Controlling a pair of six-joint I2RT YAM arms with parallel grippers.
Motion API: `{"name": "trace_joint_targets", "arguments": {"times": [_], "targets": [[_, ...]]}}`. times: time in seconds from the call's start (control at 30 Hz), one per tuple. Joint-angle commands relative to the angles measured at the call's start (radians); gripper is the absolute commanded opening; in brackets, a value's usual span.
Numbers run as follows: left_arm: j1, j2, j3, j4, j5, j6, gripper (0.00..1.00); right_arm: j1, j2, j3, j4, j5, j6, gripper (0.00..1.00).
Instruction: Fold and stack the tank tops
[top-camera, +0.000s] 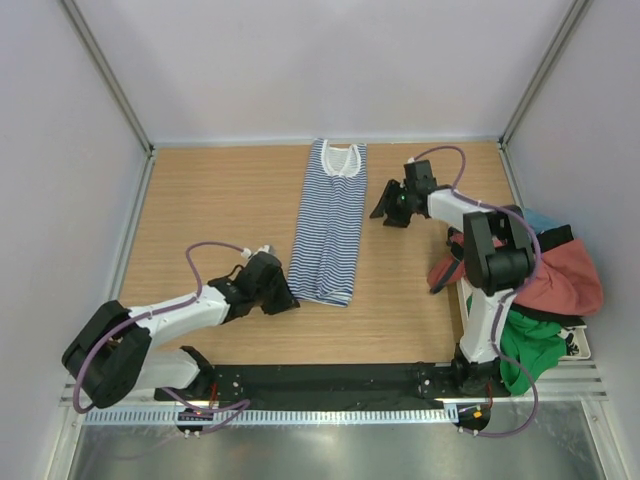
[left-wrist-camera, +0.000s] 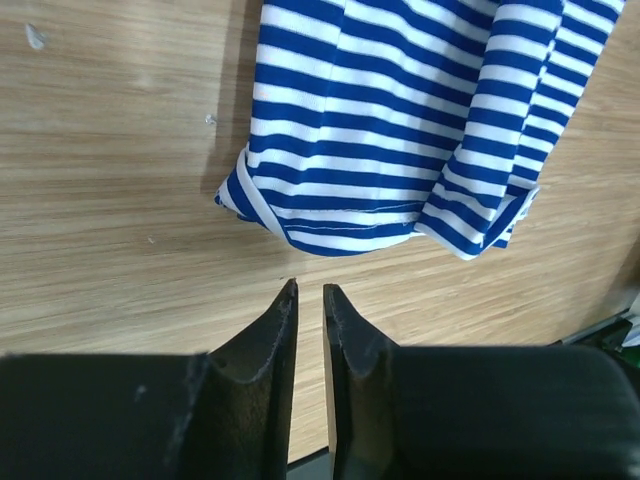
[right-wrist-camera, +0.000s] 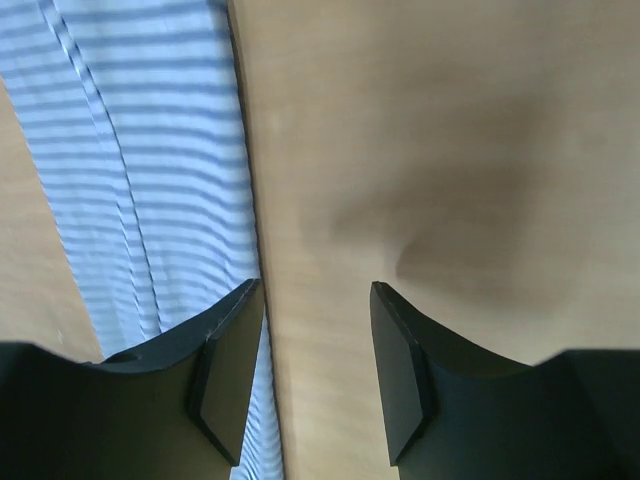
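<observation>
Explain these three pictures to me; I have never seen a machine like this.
Two robot arms are bolted at the near edge of a wooden table. The wide picture looks down from above; the other two come from a camera on each wrist. A striped tank top lies mid-table, folded into a long narrow strip. The left gripper, almost closed, sits near its hem; the right gripper, open, is beside its upper part. Neither holds anything. A rust-red cloth and a green cloth are heaped at the right.
</observation>
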Motion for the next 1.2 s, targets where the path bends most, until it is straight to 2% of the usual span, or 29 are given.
{"name": "trace_joint_targets", "arguments": {"times": [0.0, 0.2, 0.37, 0.47, 0.7, 0.97, 1.17], "targets": [[0.0, -0.046, 0.019, -0.024, -0.066, 0.005, 0.18, 0.032, -0.184, -0.174, 0.024, -0.028, -0.052, 0.53], [0.05, -0.049, 0.088, -0.096, -0.015, 0.068, 0.19, 0.141, -0.439, -0.362, -0.045, -0.016, -0.182, 0.5], [0.098, -0.078, 0.137, -0.164, -0.022, 0.151, 0.22, 0.294, -0.527, -0.465, -0.011, -0.033, -0.276, 0.5], [0.147, -0.071, 0.163, -0.202, 0.008, 0.211, 0.24, 0.368, -0.537, -0.497, 0.006, -0.024, -0.317, 0.51], [0.17, -0.012, 0.216, -0.241, 0.025, 0.286, 0.3, 0.412, -0.565, -0.555, 0.087, -0.047, -0.328, 0.53], [0.172, 0.08, 0.231, -0.186, 0.071, 0.289, 0.32, 0.458, -0.504, -0.522, 0.086, -0.025, -0.346, 0.52], [0.172, 0.112, 0.282, -0.176, 0.11, 0.286, 0.32, 0.489, -0.505, -0.566, 0.11, -0.031, -0.316, 0.52]]}}
